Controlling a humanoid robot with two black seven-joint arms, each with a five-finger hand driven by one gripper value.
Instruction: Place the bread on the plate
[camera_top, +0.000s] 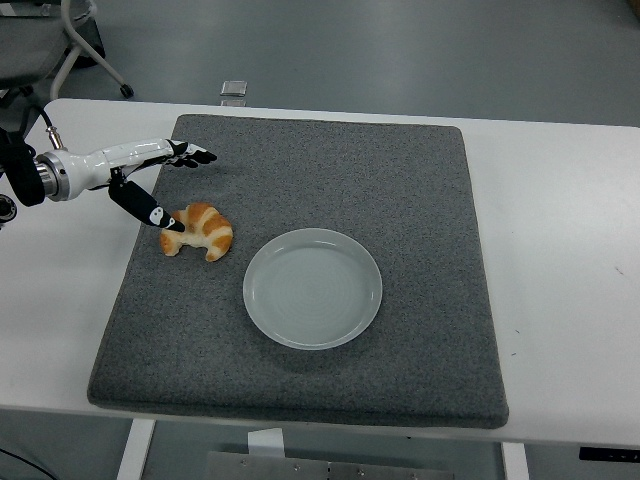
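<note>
One left hand (150, 170), fingers (190, 155) spread, thumb hiding croissant (203, 232) edge, plate (312, 288) bare

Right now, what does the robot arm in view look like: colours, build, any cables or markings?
Only the left hand shows. Its back is a glossy white shell; the fingers are black with small white patches at the joints, and the black thumb carries a white mark near its tip. A silver metal ring forms the wrist, joining a black forearm. A thin dark cable loops above the wrist.
</note>
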